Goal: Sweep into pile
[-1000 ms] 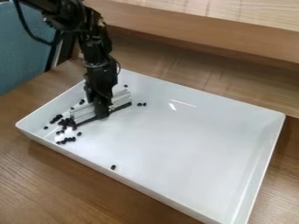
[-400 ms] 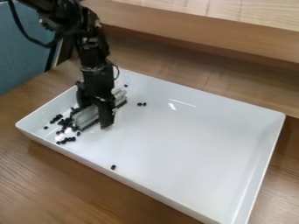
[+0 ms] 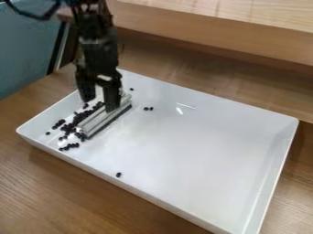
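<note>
"Start at the left. What's there?"

"A smooth blue-green panel [image 3: 24, 52], then the wood-grained desk [image 3: 36, 183] carrying a glossy white tray [image 3: 183, 155] with raised, sloping walls and rounded corners. Neither desk nor tray has moved."

"And the stuff to be swept?"

"A loose cluster of small, rounded black pieces [image 3: 68, 127] sits inside the tray's left part. More of it shows now: a dense band runs up beside the sweeping bar [image 3: 104, 119], where the bar and the arm hid much of it earlier."

"What about the end effector [image 3: 99, 105]?"

"Released. Its two dark, blocky fingers stand well apart, above the cluster and the bar. A second ago they looked close together, down at the middle of the bar; since then they have spread and the arm has risen a little."

"Is the right-hand finger touching the bar?"

"I can't tell; it overlaps the bar in the view."

"So where is the bar?"

"In the tray, just right of the cluster, slanting from near the front left towards the back. It's long, straight and pale grey, with lengthwise ridges and a dark strip along its lower edge. It has turned, its near end now closer to the front wall."

"Further right?"

"One stray piece [image 3: 118, 174] by the front wall, another [image 3: 131, 89] near the back, and a pair [image 3: 148, 109] right of the bar. Those haven't shifted. Behind the tray runs a broad, straight-edged wooden ledge [image 3: 245, 41]."
</note>
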Tool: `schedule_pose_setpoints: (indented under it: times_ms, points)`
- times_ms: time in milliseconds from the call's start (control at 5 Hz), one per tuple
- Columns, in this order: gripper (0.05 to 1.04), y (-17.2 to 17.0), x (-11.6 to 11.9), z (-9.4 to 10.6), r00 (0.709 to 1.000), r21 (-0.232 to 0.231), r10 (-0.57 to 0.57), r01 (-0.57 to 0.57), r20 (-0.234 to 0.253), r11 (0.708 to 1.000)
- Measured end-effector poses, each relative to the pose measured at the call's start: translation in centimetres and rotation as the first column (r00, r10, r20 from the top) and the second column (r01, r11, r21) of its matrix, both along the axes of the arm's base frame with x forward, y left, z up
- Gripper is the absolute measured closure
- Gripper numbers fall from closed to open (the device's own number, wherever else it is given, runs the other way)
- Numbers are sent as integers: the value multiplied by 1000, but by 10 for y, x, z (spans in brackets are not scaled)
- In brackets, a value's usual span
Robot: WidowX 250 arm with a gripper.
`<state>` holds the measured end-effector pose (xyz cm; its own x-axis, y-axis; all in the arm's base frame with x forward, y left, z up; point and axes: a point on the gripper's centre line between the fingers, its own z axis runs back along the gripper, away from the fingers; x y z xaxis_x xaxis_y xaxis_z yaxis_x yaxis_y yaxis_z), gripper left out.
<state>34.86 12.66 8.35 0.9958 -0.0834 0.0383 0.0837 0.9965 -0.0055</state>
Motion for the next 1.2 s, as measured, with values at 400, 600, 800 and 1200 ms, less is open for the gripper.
schedule_pose_setpoints:
  times_ms: [400, 600, 800, 1200]
  points:
    - [83, 4, -7, 28, 998, -4, 63, -63, 0, 998]
    - [83, -25, 0, 30, 1000, -9, -3, 3, -21, 1000]
    - [83, -57, 9, 29, 997, -17, -80, 79, -11, 997]
    - [83, -105, 23, 13, 980, -34, -196, 195, -17, 980]
